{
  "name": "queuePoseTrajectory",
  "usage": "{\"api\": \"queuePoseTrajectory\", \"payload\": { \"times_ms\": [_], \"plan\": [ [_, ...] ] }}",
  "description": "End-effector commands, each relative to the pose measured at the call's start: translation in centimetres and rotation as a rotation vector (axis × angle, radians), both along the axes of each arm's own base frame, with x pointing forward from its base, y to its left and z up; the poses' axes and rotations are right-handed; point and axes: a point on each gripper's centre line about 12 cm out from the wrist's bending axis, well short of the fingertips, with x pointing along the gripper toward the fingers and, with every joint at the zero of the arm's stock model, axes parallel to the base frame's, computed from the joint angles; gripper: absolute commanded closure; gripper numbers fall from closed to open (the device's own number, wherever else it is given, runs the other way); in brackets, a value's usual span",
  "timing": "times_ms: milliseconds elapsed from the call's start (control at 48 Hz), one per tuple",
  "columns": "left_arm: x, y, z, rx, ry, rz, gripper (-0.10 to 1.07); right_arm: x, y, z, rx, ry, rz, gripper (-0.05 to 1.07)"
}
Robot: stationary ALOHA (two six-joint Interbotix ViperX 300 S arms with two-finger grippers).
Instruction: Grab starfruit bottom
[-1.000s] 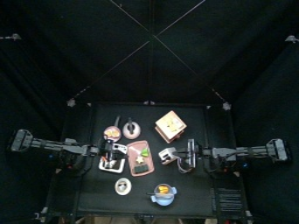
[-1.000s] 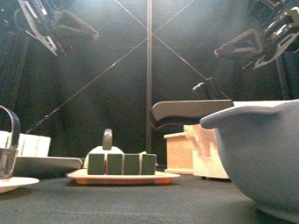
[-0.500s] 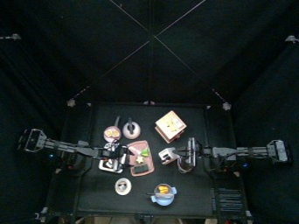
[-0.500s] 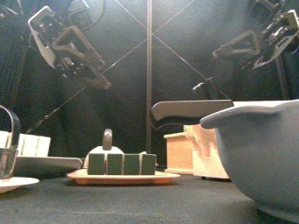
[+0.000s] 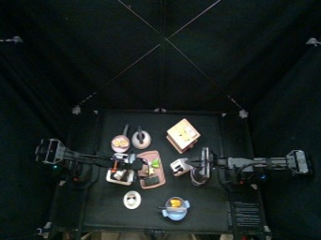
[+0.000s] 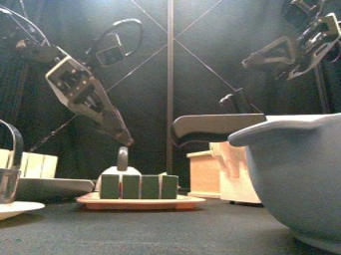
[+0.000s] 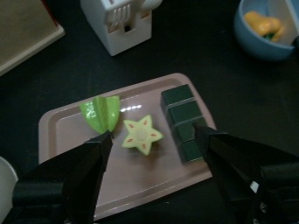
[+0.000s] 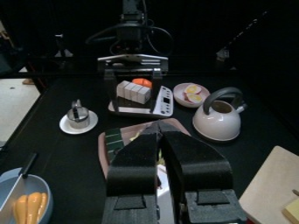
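Observation:
In the left wrist view a pink tray (image 7: 70,188) holds a green ridged starfruit bottom (image 7: 103,112), a pale yellow star-shaped slice (image 7: 142,133) and dark green blocks (image 7: 183,115). My left gripper (image 7: 158,175) hangs open above the tray, its jaws wide on either side of the star slice and touching nothing. From the front the left gripper (image 6: 118,134) slants down just above the tray (image 6: 140,202). The top view shows it (image 5: 124,172) at the tray's left edge. My right gripper (image 8: 159,149) is shut and empty, held high beside the tray (image 5: 197,169).
A kettle (image 8: 219,118), a white holder (image 8: 142,94) and a small bowl (image 8: 193,92) stand beyond the tray. A blue bowl (image 7: 267,24) with orange pieces and a saucer (image 8: 77,121) sit near the front. A wooden board (image 5: 185,134) lies at the back right.
The left gripper has gone from shut to wide open and has come down from high on the left to just above the tray. The right arm has not moved.

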Motion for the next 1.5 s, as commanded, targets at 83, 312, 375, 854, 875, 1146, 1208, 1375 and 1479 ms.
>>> {"api": "queuePoseTrajectory", "payload": {
  "times_ms": [83, 312, 375, 854, 875, 1146, 1208, 1375, 1479],
  "plan": [
    [1.3, 1.5, -0.5, 0.033, 0.044, 0.017, -0.05, 0.2, -0.2, 0.6, -0.001, -0.023, -0.008, 1.01],
    [2.1, 2.0, -1.7, 0.051, 0.118, 0.016, -0.05, 0.1, -0.2, 0.6, -0.001, -0.022, -0.009, 1.01],
    [2.2, 2.0, -1.9, 0.055, 0.125, 0.011, -0.05, 0.1, -0.3, 0.5, 0.001, -0.020, -0.013, 1.01],
    [3.3, 1.8, -3.3, 0.067, 0.158, -0.010, -0.05, 0.1, -0.5, 0.4, -0.002, -0.017, -0.019, 1.01],
    [3.4, 1.8, -3.4, 0.067, 0.160, -0.010, -0.05, 0.1, -0.5, 0.4, -0.002, -0.017, -0.019, 1.01],
    [3.5, 1.9, -3.9, 0.066, 0.172, -0.009, -0.05, 0.0, -0.6, 0.3, -0.003, -0.014, -0.023, 1.01],
    [3.4, 1.8, -3.9, 0.066, 0.175, -0.010, -0.05, 0.0, -0.6, 0.3, -0.003, -0.015, -0.023, 1.01],
    [3.4, 1.8, -4.0, 0.067, 0.183, -0.009, -0.04, 0.0, -0.6, 0.3, -0.003, -0.015, -0.023, 1.01],
    [3.3, 1.8, -3.9, 0.066, 0.191, -0.007, -0.04, 0.0, -0.6, 0.3, -0.001, -0.014, -0.024, 1.01]
  ]
}}
